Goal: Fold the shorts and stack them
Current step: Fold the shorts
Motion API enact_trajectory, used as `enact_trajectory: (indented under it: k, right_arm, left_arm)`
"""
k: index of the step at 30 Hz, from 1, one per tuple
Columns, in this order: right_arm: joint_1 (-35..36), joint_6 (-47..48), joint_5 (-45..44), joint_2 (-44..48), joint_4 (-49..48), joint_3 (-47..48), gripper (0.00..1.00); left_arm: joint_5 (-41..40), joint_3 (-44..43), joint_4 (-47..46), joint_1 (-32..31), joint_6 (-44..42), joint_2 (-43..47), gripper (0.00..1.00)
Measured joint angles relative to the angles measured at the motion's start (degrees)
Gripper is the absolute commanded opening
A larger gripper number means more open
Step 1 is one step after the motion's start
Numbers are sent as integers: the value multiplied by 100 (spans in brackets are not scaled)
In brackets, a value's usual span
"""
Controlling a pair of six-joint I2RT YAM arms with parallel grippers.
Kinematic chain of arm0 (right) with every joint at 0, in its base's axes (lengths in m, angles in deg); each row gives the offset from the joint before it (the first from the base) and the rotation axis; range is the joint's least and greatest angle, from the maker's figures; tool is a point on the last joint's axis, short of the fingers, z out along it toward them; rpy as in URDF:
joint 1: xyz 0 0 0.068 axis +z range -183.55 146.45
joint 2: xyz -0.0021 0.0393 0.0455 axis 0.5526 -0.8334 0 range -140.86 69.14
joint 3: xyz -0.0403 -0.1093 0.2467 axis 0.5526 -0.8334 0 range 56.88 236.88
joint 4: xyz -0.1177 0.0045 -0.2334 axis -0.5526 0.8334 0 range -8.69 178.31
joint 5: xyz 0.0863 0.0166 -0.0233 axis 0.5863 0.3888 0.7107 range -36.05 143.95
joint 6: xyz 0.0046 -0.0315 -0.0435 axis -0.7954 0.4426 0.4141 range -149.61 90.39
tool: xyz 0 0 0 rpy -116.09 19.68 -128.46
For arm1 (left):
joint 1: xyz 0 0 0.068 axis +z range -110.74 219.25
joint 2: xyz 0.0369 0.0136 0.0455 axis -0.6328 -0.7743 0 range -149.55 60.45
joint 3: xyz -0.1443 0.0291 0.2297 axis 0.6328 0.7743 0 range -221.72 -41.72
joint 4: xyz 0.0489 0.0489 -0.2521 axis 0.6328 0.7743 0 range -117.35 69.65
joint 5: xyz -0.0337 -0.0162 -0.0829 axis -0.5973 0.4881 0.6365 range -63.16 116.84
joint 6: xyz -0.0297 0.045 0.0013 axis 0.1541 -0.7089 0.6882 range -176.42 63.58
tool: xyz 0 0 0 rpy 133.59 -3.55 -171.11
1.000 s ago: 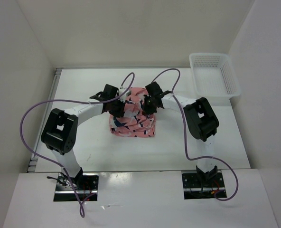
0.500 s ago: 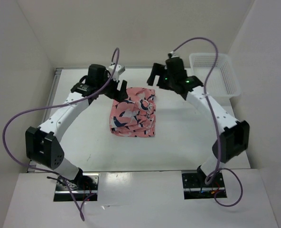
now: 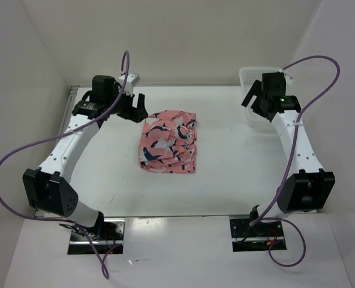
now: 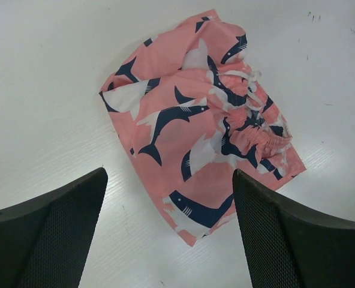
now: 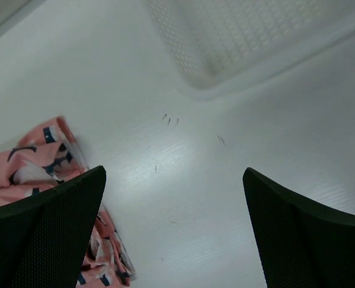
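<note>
The shorts (image 3: 169,141), salmon-pink with navy-and-white sharks, lie folded in a flat bundle in the middle of the white table. In the left wrist view the shorts (image 4: 201,129) fill the centre, drawstring on the right side. My left gripper (image 3: 132,107) hovers open above the table, up and left of the bundle, holding nothing; the left gripper (image 4: 168,240) frames the cloth's near corner. My right gripper (image 3: 254,99) is open and empty at the back right, beside the basket. In the right wrist view the right gripper (image 5: 174,234) is over bare table, the shorts (image 5: 39,159) at lower left.
A white mesh basket (image 3: 287,107) stands at the back right corner; its wall (image 5: 249,42) shows at the top of the right wrist view. White walls close in the table on three sides. Purple cables loop off both arms.
Both grippers let go of the shorts, opened wide and rose away: the left swung back to the left, the right swung out to the basket. The shorts stay folded on the table.
</note>
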Motion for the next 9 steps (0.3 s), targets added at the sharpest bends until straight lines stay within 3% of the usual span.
enact_trajectory:
  k: [9]
  right_arm:
    - [4, -46, -33, -2, 155, -345, 100]
  left_arm:
    - [232, 0, 48, 111, 0, 0, 92]
